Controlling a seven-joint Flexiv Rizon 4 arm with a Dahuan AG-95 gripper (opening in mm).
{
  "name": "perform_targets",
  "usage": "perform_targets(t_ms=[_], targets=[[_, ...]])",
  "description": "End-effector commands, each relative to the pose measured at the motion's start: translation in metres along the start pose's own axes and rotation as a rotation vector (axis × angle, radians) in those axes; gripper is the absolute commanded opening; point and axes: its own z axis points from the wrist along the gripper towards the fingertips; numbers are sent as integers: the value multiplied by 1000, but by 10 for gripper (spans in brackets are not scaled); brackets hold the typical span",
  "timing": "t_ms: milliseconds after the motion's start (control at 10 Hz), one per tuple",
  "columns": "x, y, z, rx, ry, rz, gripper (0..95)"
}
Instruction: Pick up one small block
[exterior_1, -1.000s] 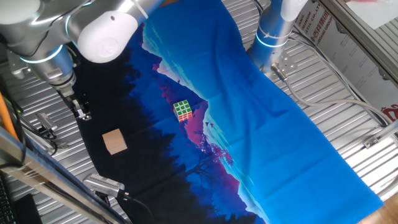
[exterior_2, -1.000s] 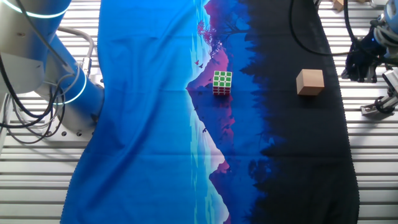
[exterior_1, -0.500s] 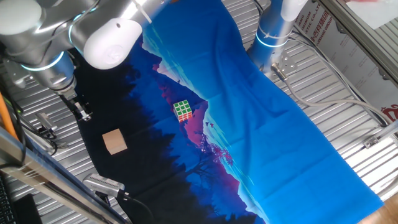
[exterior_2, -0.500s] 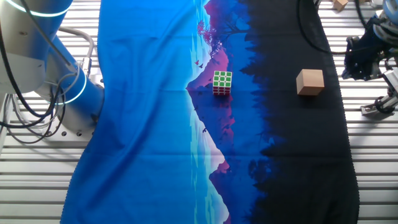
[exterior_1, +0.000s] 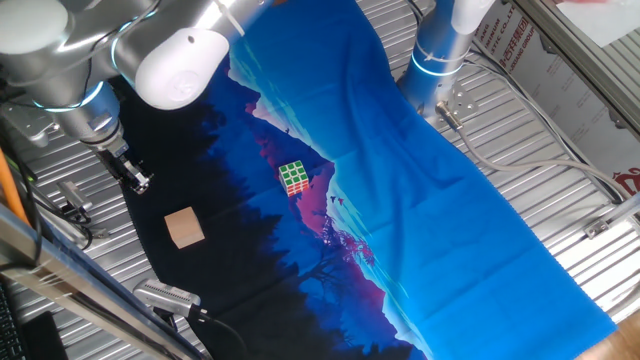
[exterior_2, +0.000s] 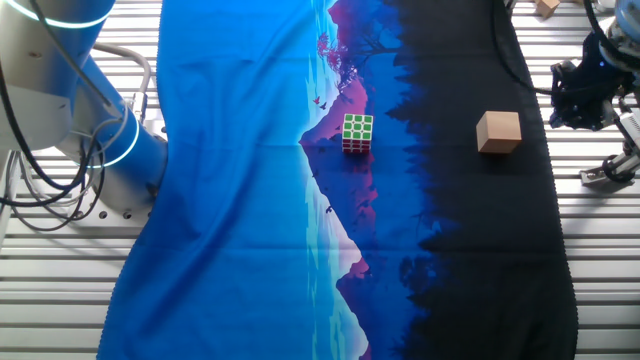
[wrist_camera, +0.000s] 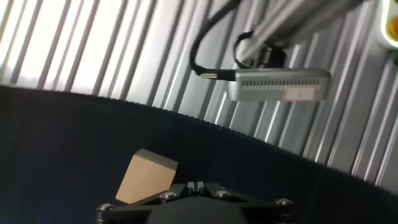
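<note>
The small block (exterior_1: 184, 227) is a plain tan wooden cube on the black part of the cloth; it also shows in the other fixed view (exterior_2: 498, 131) and at the bottom left of the hand view (wrist_camera: 146, 177). My gripper (exterior_1: 135, 180) hangs over the cloth's edge, a short way from the block and not touching it. It also shows in the other fixed view (exterior_2: 578, 104). In the hand view the gripper (wrist_camera: 196, 185) has its two fingertips pressed together with nothing between them.
A green-and-white puzzle cube (exterior_1: 293, 177) stands mid-cloth, also in the other fixed view (exterior_2: 357, 132). A grey metal device with a cable (wrist_camera: 278, 84) is mounted above the slatted table just past the cloth edge (exterior_1: 166, 294). A second arm's base (exterior_1: 437, 60) stands at the far side.
My gripper has turned slightly in place. The block and the puzzle cube have not moved.
</note>
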Motion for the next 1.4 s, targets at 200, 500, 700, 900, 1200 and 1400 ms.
perform_targets(t_ms=[200,500,700,900,1200,1400], targets=[[3,2,1,6,3,52,0],[16,8,6,0,0,93,0],[19,11,9,-7,-1,112,0],[14,13,12,-12,3,137,0],[1,36,13,-16,10,197,0],[-7,52,16,-9,11,228,0]])
